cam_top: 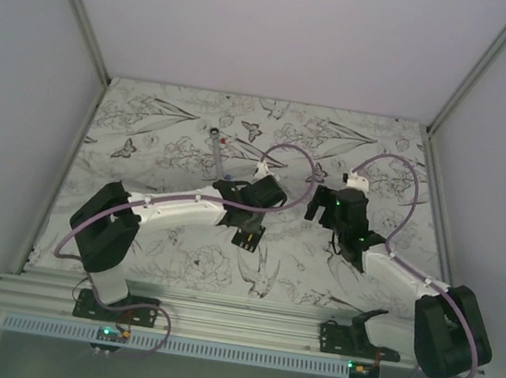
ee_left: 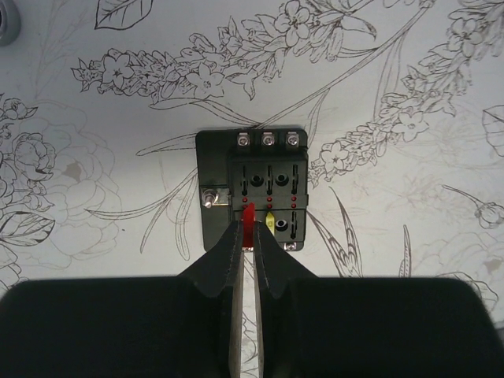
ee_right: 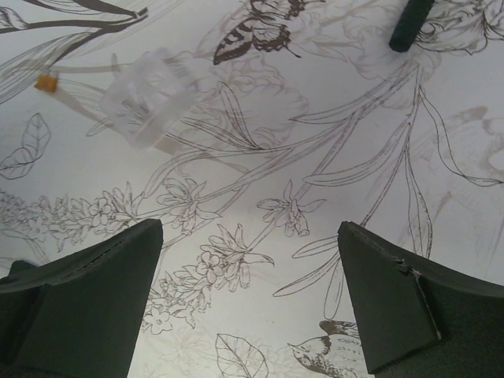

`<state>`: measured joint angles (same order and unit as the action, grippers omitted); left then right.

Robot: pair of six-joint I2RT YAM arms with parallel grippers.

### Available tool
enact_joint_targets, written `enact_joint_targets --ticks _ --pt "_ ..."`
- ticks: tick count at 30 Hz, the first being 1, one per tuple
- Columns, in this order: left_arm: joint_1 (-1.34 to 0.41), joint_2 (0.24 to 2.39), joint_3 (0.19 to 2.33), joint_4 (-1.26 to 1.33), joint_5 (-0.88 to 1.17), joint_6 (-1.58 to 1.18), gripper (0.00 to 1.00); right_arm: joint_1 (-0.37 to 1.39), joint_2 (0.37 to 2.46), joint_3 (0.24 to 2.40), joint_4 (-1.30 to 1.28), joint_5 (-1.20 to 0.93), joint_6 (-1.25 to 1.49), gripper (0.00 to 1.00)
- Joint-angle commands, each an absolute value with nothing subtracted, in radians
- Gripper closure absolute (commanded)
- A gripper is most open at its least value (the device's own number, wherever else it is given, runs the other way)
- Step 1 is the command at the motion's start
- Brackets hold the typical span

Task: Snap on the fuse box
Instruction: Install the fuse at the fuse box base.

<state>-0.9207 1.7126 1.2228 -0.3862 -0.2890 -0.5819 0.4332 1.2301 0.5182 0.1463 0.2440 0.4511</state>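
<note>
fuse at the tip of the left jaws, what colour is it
The fuse is red, clearest in the left wrist view.

The fuse box (ee_left: 264,177), a small black block, lies flat on the floral counter (ee_left: 409,236), face up, a yellow fuse showing

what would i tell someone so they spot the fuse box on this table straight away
On the flower-printed table, look near the middle, at the tips of the left gripper. The fuse box is the small black rectangular block lying flat there. Nothing nearby shares its three silver screws along one edge and its yellow fuse.
</note>
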Motion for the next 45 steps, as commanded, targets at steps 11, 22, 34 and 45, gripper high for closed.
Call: enact_joint_targets --ticks 11,22,34,45 --pt "-0.937 1.814 1.282 -0.426 -0.380 -0.623 1.00 0.425 1.212 0.522 0.143 0.337 0.491 0.00" --pt "-0.940 1.849 1.281 -0.416 -0.404 -0.647 1.00 0.423 1.214 0.522 0.142 0.334 0.489 0.00" --pt "-0.940 1.874 1.278 -0.400 -0.380 -0.622 1.00 0.422 1.211 0.522 0.139 0.331 0.486 0.00" --pt "-0.940 1.876 1.266 -0.378 -0.330 -0.568 1.00 0.422 1.215 0.524 0.141 0.318 0.478 0.00"
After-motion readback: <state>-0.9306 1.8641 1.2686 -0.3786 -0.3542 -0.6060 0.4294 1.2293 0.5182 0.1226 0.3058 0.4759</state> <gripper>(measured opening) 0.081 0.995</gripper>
